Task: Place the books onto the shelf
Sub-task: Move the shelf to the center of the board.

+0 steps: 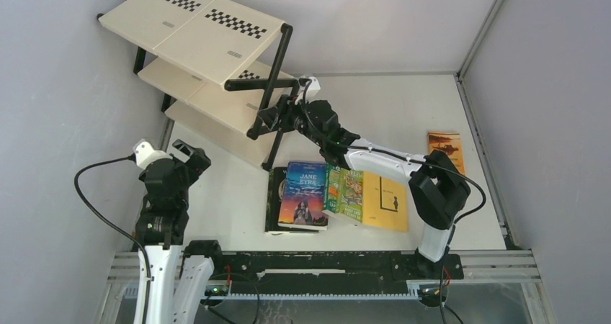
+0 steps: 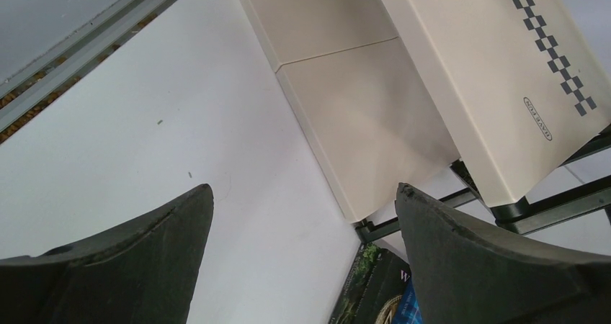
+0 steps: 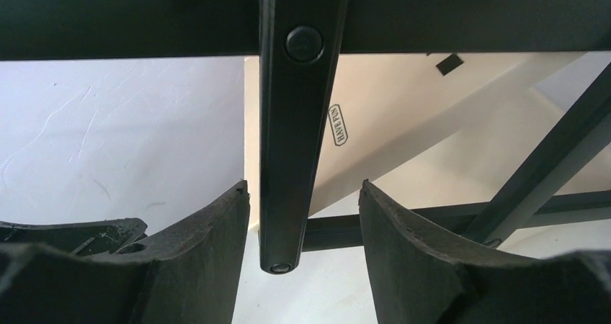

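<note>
Pincer check: right pincer (image 3: 302,194) part-open astride shelf (image 1: 194,21) frame strut (image 3: 299,122), clamped on nothing. Left pincer (image 2: 302,194) wide open, empty, over worktop (image 1: 230,194) near shelf. Books (image 1: 306,191) flat on worktop, orange book (image 1: 444,147) apart at right. None shelved as far as visible; everything left to do.

A white table (image 1: 230,194) carries a shelf (image 1: 216,36) of cream boards, each crossed by a strip of black checkerboard, on a black metal frame (image 1: 270,86). Near the table's front edge lie a blue "Jane Eyre" book (image 1: 304,194), a green cartoon-covered book (image 1: 344,191) and a yellow book (image 1: 385,201). Under the blue one shows a dark cover (image 1: 274,201), seemingly black. By the right edge lies a small orange book (image 1: 445,147).
</note>
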`<state>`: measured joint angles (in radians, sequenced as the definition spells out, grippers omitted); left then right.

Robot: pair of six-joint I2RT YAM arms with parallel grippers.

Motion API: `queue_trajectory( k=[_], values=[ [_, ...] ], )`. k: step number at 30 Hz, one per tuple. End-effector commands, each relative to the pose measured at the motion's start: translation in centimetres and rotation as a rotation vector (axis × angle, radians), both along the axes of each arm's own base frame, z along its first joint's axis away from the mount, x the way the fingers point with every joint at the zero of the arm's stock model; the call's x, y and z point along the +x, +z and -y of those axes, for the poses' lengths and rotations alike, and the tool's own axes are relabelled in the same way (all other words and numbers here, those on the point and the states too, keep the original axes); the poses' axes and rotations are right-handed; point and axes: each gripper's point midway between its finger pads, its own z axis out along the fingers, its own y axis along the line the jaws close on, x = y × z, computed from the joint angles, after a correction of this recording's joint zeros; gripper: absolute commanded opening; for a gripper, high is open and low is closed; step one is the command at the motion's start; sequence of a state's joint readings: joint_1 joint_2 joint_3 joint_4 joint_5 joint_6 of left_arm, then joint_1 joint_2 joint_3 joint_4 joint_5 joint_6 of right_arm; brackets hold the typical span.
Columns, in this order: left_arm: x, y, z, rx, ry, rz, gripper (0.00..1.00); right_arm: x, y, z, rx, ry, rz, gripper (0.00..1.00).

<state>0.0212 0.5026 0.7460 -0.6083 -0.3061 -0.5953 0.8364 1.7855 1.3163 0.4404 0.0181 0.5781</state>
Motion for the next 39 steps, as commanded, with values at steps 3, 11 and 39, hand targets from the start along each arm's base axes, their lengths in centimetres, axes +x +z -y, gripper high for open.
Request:
queue_trajectory(
  k=[3,11,39],
  values=[
    [0.5,3.4,-0.2,0.006,0.007,0.095,1.00,0.3,2.7,-1.3,0.088,0.063,0.050,0.60],
    [0.9,3.3,-0.3,0.002,0.017,0.096,1.00,0.6,2.7,-2.7,0.089,0.109,0.043,0.54],
    [2.9,2.5,-0.8,-0.040,0.063,0.113,1.00,6.4,5.3,2.5,0.085,0.095,0.015,0.06]
  ],
)
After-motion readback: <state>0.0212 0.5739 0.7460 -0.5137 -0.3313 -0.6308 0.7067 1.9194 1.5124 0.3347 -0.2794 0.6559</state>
